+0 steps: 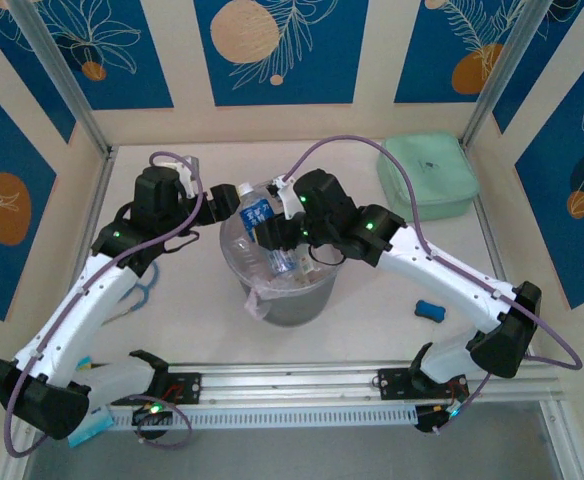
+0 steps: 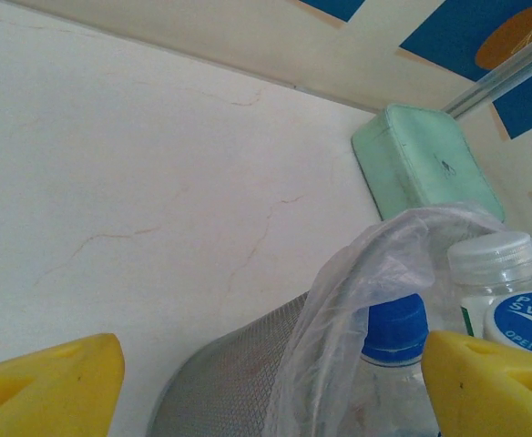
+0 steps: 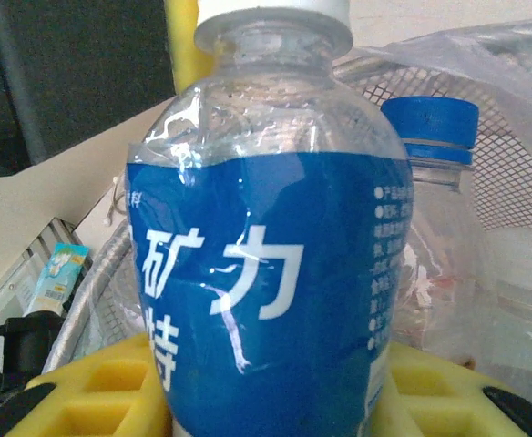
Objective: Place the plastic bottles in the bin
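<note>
Bottle [image 3: 266, 273] base cut off in right tool [image 1: 277, 232]

My white left arm [image 1: 77, 305] and right arm [image 1: 452, 278] wearing black joints [image 1: 157, 195], purple cables [image 1: 347, 138] trailing, my yellow fingers [image 2: 47, 387] showing.

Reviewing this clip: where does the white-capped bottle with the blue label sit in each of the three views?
Top external: white-capped bottle at centre, above the bin.
Left wrist: white-capped bottle at the right edge, cap upward, just past the clear bag.
Right wrist: white-capped bottle large at centre, gripped by the right pincer.
Shared landmark: the bin's grey mesh wall.
</note>
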Robot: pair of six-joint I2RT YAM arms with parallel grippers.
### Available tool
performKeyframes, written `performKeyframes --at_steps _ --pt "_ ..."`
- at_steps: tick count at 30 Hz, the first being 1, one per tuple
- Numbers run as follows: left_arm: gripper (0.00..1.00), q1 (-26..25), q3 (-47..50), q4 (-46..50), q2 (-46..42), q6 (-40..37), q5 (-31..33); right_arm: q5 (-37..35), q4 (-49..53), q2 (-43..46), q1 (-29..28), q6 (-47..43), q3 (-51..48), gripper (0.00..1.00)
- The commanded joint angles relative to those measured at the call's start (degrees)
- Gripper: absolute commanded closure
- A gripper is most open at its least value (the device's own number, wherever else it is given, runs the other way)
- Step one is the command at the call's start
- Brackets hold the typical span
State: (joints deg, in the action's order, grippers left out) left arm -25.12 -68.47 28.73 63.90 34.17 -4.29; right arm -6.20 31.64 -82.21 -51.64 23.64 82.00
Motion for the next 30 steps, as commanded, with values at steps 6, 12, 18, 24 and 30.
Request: performKeyframes --at_steps 6,12,18,24,30 --pt "0.15 -0.8 -3.7 -1.9 -0.2 -1.8 -4.1 4.7 8.0 1.3 3.6 -5.2 1.9 0.87" --pt "0.13 -0.8 -1.4 -2.7 -1.3 -1.9 -5.2 10.9 2.4 5.6 6.9 -3.4 7.8 0.84" --pt "0.12 -0.8 -0.3 -1.1 -1.4 -2.6 -7.0 8.6 3.1 10.3 13.3 -4.2 8.6 0.83" --pt "0.12 -0.8 0.7 -2.1 -0.8 -2.4 -7.8 9.6 -6.2 15.2 20.7 -10.8 -1.1 0.91" --pt "0.13 -0.8 0.4 -3.2 -0.1 -1.2 -9.0 20.7 -23.0 15.1 23.1 -12.1 -12.1 0.94"
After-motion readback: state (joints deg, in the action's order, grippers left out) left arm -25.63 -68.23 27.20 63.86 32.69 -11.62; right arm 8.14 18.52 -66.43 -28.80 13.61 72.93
